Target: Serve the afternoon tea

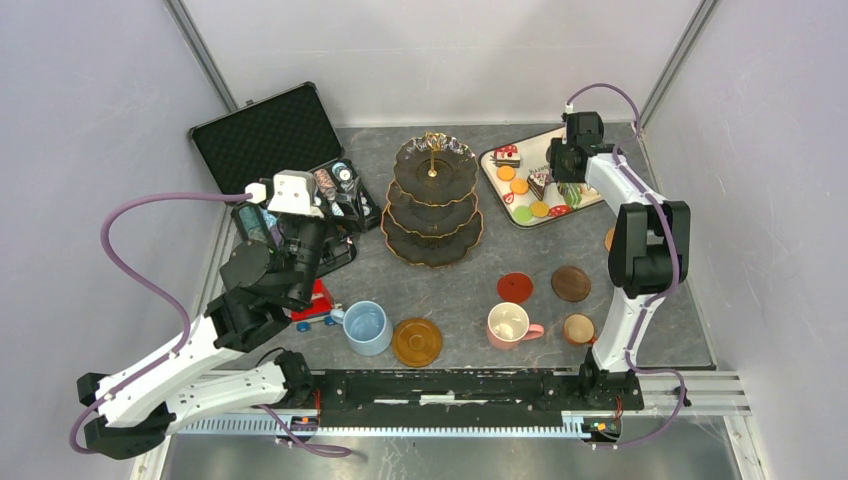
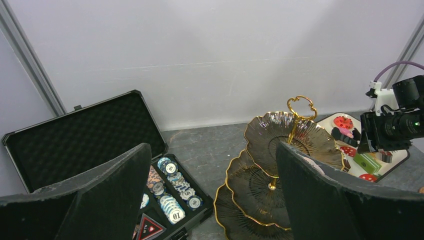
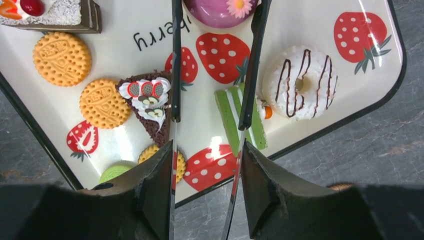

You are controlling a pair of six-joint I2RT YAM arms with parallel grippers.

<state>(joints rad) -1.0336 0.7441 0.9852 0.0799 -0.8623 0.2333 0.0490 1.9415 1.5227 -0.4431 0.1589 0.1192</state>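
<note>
the strawberry-print tray of toy sweets sits at the far right of the table, just right of the dark three-tier stand, whose gold-rimmed plates are bare. the right gripper is down over the tray, holding a pair of tongs, their thin blades about half apart. a green cake slice lies partly in the gap, with the right blade crossing it. a chocolate cake slice lies just outside the left blade. a white donut is to the right, a purple donut is further ahead, and two orange biscuits lie off to the left

nearer the arms stand a blue mug, a pink mug and a small brown mug, all upright. an amber coaster lies between the blue and pink mugs, and a red coaster and a brown coaster lie side by side behind the pink one

the left gripper hangs above the table's left side with its fingers spread wide and nothing in them. below it is the open black case of poker chips, and a red toy car lies beside the blue mug
</note>
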